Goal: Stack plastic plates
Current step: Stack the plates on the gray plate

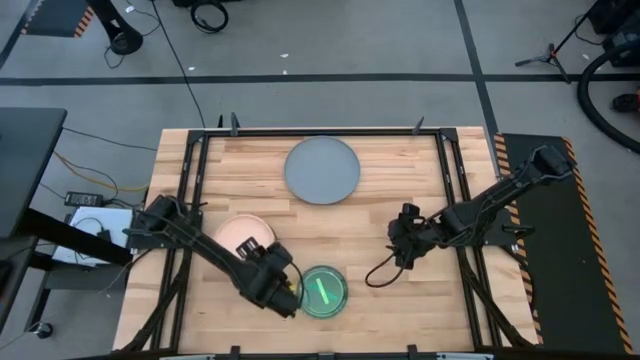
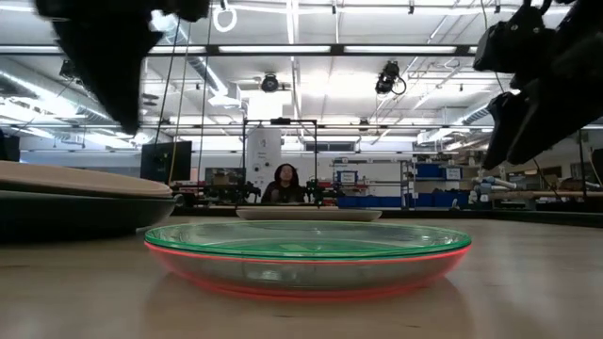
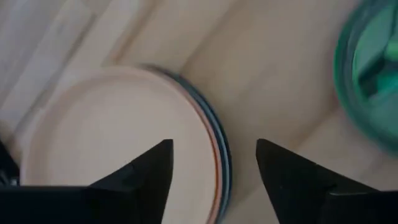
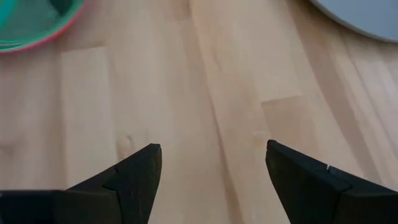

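A peach plate (image 1: 238,233) tops a stack of darker plates (image 3: 221,155) on the left of the table. A translucent teal plate (image 1: 325,291) lies in a red one (image 2: 311,280) near the near edge. A large grey plate (image 1: 322,170) lies flat near the far edge. My left gripper (image 3: 213,152) is open and raised over the stack's rim on the side toward the teal plate, touching nothing. My right gripper (image 4: 213,158) is open above bare wood to the right of the teal plate, with the grey plate (image 4: 364,15) farther off.
Black rails (image 1: 452,190) run along the table's left, right and far sides. A black cable (image 1: 382,270) hangs in a loop below my right arm. Bare wood (image 1: 370,225) lies between the plates. A person (image 2: 284,184) sits in the room far behind the table.
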You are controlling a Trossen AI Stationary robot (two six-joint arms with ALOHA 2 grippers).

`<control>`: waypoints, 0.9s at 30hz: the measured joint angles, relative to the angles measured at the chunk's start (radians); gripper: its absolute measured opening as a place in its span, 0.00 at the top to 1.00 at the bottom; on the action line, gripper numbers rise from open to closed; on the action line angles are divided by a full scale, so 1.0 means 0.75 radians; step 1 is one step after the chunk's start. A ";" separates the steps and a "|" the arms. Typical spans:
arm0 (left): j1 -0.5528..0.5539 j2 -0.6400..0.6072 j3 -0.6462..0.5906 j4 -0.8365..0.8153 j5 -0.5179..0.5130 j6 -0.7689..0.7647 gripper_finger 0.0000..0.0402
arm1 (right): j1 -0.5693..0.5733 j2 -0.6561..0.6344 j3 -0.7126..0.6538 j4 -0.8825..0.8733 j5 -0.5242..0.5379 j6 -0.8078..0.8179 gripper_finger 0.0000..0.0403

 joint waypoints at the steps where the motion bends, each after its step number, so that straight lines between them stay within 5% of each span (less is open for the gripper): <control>1: -0.014 0.015 0.000 -0.004 0.024 -0.001 0.41 | 0.018 0.000 -0.001 0.005 0.007 0.010 0.27; 12: -0.024 0.162 -0.002 -0.012 0.062 0.067 0.44 | 0.264 0.000 -0.001 0.225 0.114 -0.089 0.27; 27: 0.206 0.167 -0.001 0.064 0.246 -0.144 0.45 | 0.285 0.000 -0.001 0.224 0.095 -0.056 0.27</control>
